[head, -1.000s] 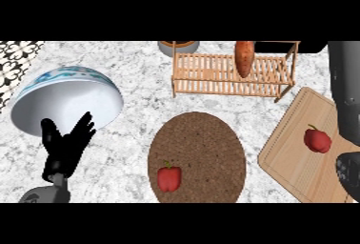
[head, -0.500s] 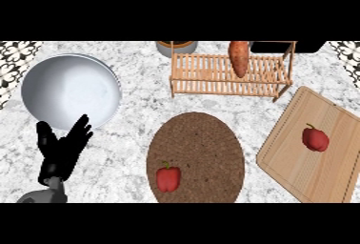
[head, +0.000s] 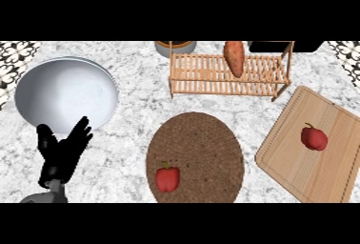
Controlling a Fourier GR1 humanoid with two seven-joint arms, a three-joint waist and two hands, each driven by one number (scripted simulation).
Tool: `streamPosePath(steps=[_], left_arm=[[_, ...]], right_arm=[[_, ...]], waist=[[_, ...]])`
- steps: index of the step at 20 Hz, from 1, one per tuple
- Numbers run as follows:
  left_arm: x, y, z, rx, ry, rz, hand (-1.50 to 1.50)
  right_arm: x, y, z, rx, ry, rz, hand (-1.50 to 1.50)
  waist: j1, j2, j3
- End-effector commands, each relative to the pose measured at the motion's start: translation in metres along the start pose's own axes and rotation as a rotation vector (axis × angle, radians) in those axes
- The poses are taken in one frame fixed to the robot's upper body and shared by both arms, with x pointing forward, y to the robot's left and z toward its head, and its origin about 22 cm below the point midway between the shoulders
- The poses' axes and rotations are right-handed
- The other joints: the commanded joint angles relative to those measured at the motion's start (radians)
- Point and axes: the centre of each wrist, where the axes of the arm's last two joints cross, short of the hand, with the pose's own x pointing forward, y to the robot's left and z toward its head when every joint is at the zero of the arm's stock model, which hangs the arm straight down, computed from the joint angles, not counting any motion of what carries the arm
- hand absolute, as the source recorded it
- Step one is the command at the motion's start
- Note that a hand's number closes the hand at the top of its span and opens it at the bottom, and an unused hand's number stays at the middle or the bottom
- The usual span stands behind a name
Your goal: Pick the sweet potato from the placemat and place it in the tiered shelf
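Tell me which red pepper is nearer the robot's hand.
The red pepper on the round brown placemat, nearer the left hand; the other pepper lies on the wooden cutting board.

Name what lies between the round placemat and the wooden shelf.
Nothing but bare marble counter: the head view shows an open strip between the placemat and the shelf, where the sweet potato lies.

Orange sweet potato (head: 235, 58) on pale wooden shelf (head: 228, 74), speckled brown placemat (head: 198, 157), possibly red peppers (head: 167, 177).
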Motion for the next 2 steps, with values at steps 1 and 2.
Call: streamPosePath(steps=[1,2], left_arm=[[-0.004,-0.002,-0.004,0.004,0.012,0.003,0.0],[0.003,-0.002,-0.007,-0.017,0.017,0.005,0.0]], right_arm=[[-0.007,-0.051,-0.004,0.034,-0.021,-0.002,-1.5],[-0.01,-0.067,-0.016,0.023,0.001,-0.011,-1.5]], waist=[[-0.002,0.001,0.0],[0.004,0.004,0.0]])
